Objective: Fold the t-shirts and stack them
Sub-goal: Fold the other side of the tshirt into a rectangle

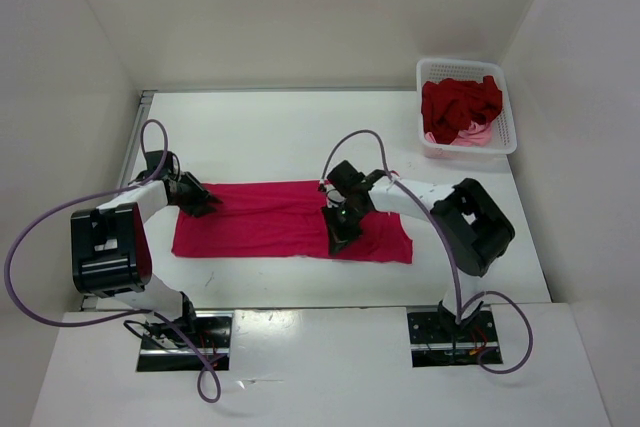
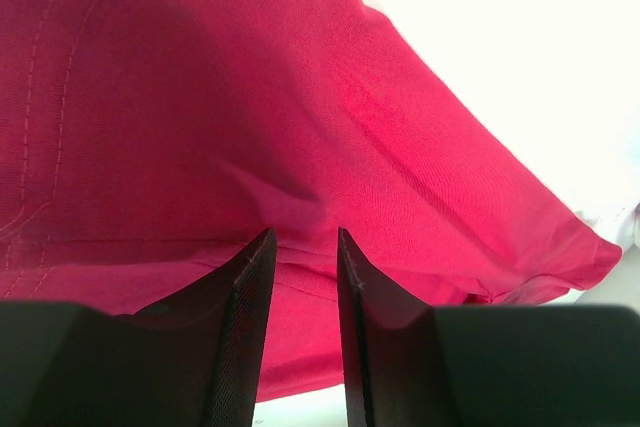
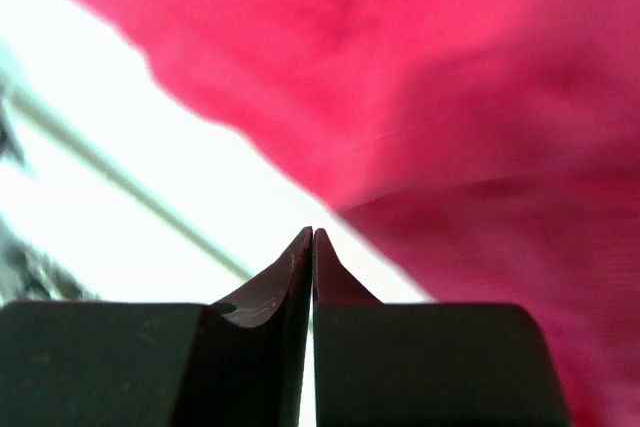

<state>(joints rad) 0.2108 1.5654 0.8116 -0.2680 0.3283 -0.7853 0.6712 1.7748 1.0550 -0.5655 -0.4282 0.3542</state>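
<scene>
The bright magenta-red t-shirt lies flat in a wide band on the white table. It fills the left wrist view and the upper right of the right wrist view. My left gripper is at the shirt's upper left corner. Its jaws stand a little apart just over the cloth, and I see no fold pinched between them. My right gripper is low over the shirt's near edge, right of its middle. Its fingers are pressed together with nothing seen between them. The dark crimson shirt and the light pink shirt lie crumpled in the basket.
A white mesh basket stands at the back right corner of the table. White walls close in the table on the left, back and right. Purple cables loop from both arms near the table's front.
</scene>
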